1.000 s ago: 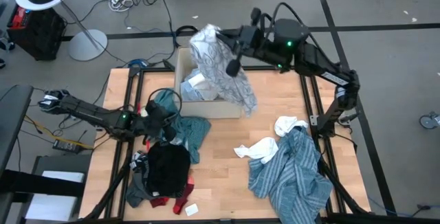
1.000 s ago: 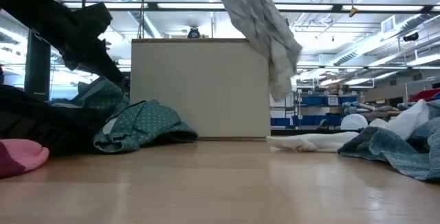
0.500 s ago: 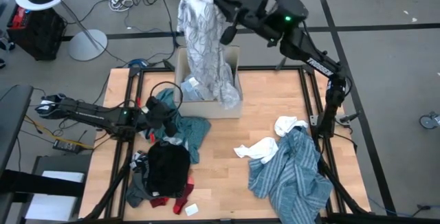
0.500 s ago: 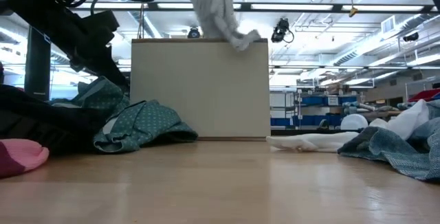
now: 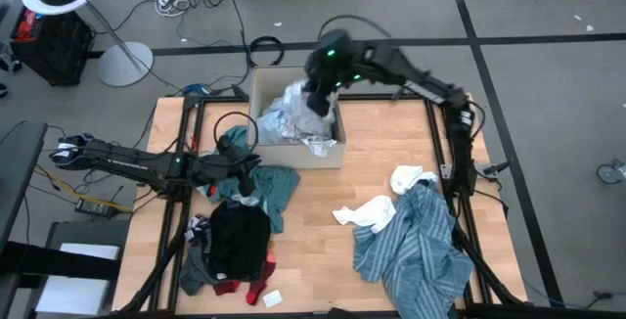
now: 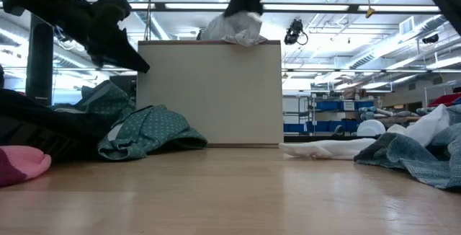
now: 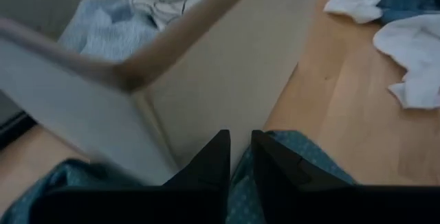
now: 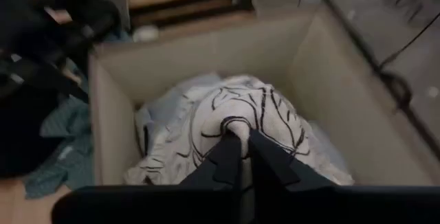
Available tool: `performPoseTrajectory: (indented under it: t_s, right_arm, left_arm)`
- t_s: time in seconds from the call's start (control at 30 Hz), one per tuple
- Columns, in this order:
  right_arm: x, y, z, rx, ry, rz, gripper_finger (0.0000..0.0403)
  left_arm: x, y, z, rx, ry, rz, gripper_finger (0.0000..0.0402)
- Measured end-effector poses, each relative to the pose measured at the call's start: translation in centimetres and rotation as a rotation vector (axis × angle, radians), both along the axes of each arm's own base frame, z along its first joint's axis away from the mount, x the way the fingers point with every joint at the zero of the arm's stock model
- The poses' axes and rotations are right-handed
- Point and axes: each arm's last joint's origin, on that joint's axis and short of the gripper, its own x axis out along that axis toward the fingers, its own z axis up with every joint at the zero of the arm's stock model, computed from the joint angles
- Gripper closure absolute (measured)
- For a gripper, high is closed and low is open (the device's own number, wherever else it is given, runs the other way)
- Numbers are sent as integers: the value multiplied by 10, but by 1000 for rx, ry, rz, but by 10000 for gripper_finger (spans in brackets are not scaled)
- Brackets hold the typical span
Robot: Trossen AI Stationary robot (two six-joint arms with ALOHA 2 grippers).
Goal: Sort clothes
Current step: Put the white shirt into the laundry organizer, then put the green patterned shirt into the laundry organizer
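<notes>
Right fingers (image 8: pixel 240 143) pinch the patterned white garment (image 8: pixel 244 124) inside the box (image 8: pixel 110 135), hiding clothes beneath.

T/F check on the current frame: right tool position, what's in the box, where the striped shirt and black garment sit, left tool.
1. The right tool is over the cardboard box, its fingers pinched on the white patterned garment. True.
2. The box is empty. False: the white patterned garment and a light-blue piece lie in it.
3. The blue-white striped shirt lies on the table on the right arm's side. True.
4. The black garment hangs from the left tool. False: it lies on the table; the left tool is low over the teal garment beside the box.
5. The white piece is inside the box. False: it lies on the table beside the striped shirt.
</notes>
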Motion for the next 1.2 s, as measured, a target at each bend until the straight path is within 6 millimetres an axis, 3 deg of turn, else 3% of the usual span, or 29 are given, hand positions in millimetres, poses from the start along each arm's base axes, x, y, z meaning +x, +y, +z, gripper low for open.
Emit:
performPoseTrajectory:
  t_s: [0.23, 0.4, 0.47, 0.67, 0.77, 1.03, 1.2]
  right_arm:
    - [37, -15, -68, 98, 155, 5, 313]
    - [38, -16, -79, 122, 214, 5, 255]
    - [34, -15, -75, 117, 218, 11, 234]
    - [5, -4, -25, 72, 119, 12, 187]
    - [-7, 2, -11, 67, 105, 12, 172]
    - [-43, 19, 15, 91, 154, 11, 158]
    - [-70, 30, 30, 125, 186, -11, 160]
  left_arm:
    - [1, -1, 1, -6, -9, -34, 337]
    - [1, -2, -1, -29, 12, -75, 337]
    - [0, -2, -1, -30, 19, -77, 337]
    - [0, -3, -2, -59, 22, -118, 337]
    - [-1, -4, -3, -82, 51, -124, 337]
    - [-19, -2, 14, -223, 285, 21, 337]
    - [-26, -2, 5, -303, 341, 102, 337]
